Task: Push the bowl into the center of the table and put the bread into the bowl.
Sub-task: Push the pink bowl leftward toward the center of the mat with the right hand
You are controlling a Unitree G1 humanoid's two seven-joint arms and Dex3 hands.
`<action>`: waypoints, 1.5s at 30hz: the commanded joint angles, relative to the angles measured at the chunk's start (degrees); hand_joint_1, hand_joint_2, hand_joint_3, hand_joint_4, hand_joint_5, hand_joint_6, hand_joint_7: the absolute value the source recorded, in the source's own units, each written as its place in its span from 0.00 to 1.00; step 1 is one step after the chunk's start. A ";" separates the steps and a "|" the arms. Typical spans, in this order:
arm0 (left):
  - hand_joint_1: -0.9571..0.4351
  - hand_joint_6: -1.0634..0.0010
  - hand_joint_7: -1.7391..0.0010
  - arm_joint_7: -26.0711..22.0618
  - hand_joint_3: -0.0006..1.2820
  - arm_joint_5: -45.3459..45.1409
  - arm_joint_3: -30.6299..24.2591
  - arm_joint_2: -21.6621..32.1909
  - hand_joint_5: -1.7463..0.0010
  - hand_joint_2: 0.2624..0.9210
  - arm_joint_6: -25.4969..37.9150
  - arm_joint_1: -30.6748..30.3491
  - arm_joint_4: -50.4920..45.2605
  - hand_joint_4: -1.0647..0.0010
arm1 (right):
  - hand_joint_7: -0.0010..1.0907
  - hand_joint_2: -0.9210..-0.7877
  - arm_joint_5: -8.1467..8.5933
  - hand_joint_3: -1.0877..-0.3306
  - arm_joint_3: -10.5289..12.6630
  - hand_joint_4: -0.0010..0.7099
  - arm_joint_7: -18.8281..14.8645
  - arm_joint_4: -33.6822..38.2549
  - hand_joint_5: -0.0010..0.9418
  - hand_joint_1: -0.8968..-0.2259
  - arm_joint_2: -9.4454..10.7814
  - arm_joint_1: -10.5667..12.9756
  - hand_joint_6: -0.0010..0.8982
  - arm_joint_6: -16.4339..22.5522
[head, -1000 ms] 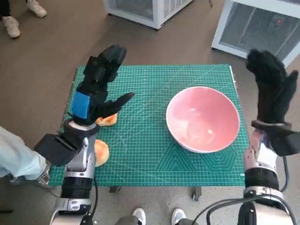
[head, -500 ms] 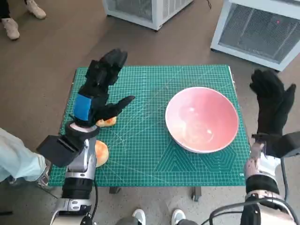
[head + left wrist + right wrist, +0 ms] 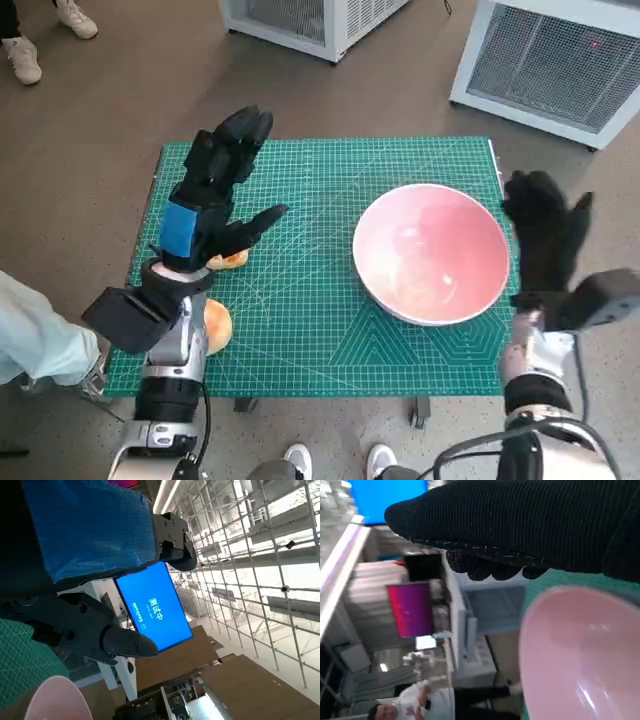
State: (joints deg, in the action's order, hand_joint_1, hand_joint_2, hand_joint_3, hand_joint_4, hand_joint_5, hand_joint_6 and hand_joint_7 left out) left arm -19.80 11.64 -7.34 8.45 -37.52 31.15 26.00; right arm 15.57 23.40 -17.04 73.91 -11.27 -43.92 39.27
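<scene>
Both hands empty, fingers spread; bowl right of centre, bread at the left edge.

Our right hand (image 3: 541, 232) is upright just beside the pink bowl (image 3: 431, 253) rim (contact unclear), holding nothing. Our left hand (image 3: 213, 188) hovers splayed above the green cutting mat (image 3: 310, 310), gripping nothing. One bread piece (image 3: 230, 259) peeks from under it, another (image 3: 215, 325) sits beside our left forearm (image 3: 170, 345), both well apart from the bowl.

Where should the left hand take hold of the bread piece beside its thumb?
Judging by the head view, grip the bread across its sides from above: it lies low and flat on the mat, partly hidden beneath the left hand, which is open.
</scene>
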 commanded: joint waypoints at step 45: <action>0.52 0.87 0.74 1.97 0.13 -0.46 -2.18 1.81 1.00 1.00 1.08 -2.24 -3.15 0.71 | 0.18 0.00 -3.28 0.36 0.06 0.25 4.00 2.51 0.00 0.47 11.12 -8.67 0.29 -12.54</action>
State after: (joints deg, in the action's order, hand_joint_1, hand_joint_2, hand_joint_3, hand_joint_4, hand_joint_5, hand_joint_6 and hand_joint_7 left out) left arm -18.31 11.47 -9.36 9.92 -36.73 29.91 23.54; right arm 13.02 23.62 -13.68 75.31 -0.69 -52.91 28.41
